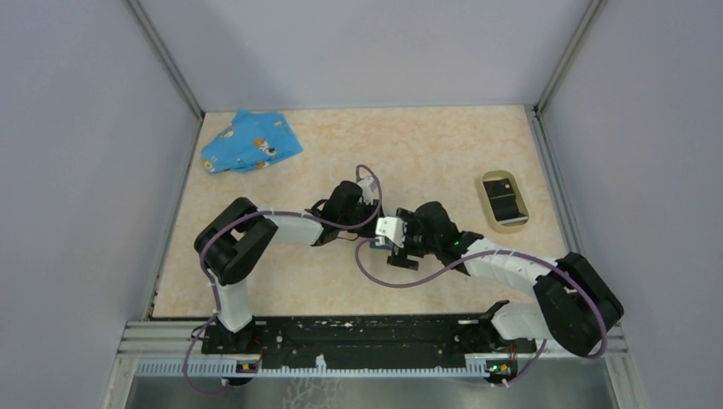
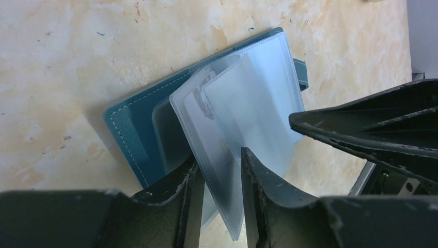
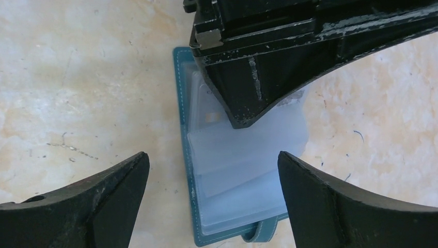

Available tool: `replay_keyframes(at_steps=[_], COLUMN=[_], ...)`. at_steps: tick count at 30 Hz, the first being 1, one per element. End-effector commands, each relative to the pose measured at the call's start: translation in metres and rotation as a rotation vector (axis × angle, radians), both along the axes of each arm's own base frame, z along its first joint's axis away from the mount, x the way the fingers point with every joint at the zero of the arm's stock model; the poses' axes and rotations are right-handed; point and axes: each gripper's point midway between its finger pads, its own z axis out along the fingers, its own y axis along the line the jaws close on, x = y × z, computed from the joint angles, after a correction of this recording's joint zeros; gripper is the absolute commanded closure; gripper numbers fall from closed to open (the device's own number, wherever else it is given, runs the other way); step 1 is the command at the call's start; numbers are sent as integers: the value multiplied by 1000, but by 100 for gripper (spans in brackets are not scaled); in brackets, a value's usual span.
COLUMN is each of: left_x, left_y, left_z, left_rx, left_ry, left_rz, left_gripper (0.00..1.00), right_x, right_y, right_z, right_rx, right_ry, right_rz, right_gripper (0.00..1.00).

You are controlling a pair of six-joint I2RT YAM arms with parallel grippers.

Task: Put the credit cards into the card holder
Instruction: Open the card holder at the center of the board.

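At the far left of the table (image 1: pixel 443 145), a blue patterned cloth (image 1: pixel 250 142) is being left alone, well apart from the work. Toward the middle, a clear plastic sleeve (image 2: pixel 248 103) of the teal card case (image 2: pixel 129 124) is being pinched by the left gripper (image 2: pixel 218 165). The sleeve is being held up off the opened cover, which is lying flat on the table. Just to the right, the right gripper (image 3: pixel 212 160) is being held over the same case with its jaws spread wide and nothing between them. Whether cards are sitting in the sleeves cannot be told through the frosted plastic. Near the right edge, a beige tray (image 1: pixel 484 203) is being left standing by itself, well apart from both grippers, and black cards are being shown inside.

The task is being judged as barely begun. No card is being carried and none is being shown as delivered. Every card is being counted as yet to be taken from the tray, carried across and slotted in.
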Motion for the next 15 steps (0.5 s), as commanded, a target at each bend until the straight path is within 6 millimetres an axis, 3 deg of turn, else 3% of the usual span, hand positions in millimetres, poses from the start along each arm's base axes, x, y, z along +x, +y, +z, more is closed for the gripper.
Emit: replay_keyframes(at_steps=[1, 15], left_x=[0, -1], left_y=[-4, -4], left_z=[-2, -3], left_rx=[-21, -25], left_ry=[7, 14], left_rz=[-13, -13], left_gripper=[62, 58], right_x=[28, 54], right_y=[7, -9], right_z=[20, 31], right_rx=[-17, -28], right_ry=[-133, -216], right_rz=[-64, -267], right_gripper=[7, 17])
